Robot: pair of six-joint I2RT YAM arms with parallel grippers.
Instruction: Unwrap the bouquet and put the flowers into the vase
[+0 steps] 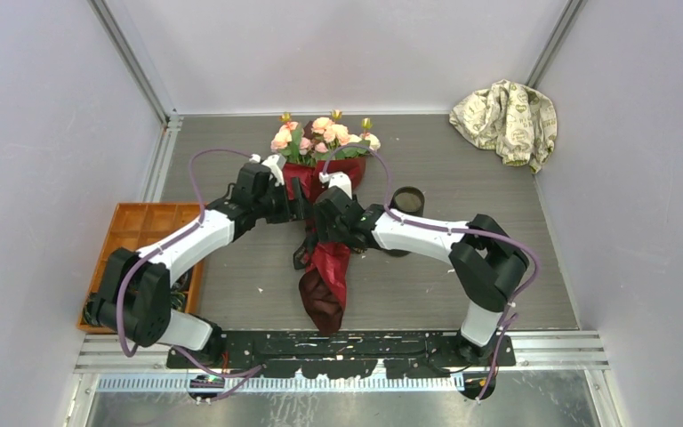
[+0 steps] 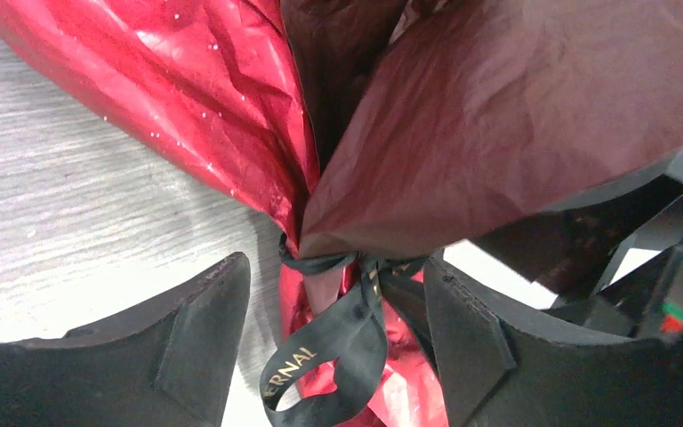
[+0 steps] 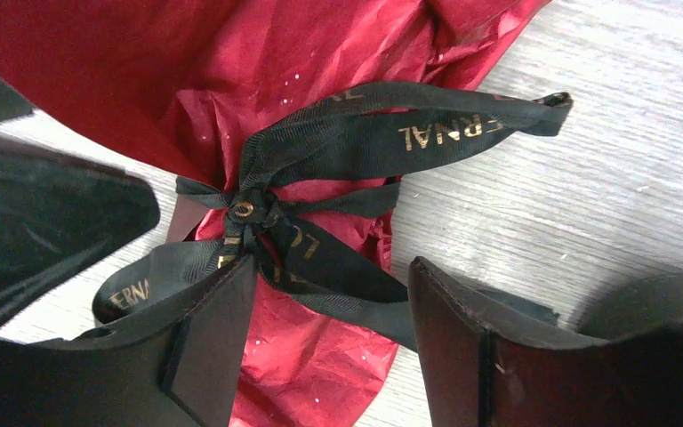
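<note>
- the stems are hidden inside the dark red wrapping paper (image 1: 327, 276), and my arms cover the waist of the bouquet (image 1: 347, 167) from above; the vase (image 1: 407, 201) shows only partly behind the right arm.
- the bouquet lies flat mid-table, long axis running near to far, flowers (image 1: 325, 135) at the far end, paper tail toward the bases.
- left gripper (image 2: 338, 302): jaws apart, straddling the black ribbon (image 2: 329, 347) knot, clamping nothing.
- right gripper (image 3: 329, 302): jaws apart over the bow; one finger (image 3: 204, 329) seems to touch a loop, though i can't be sure.
</note>
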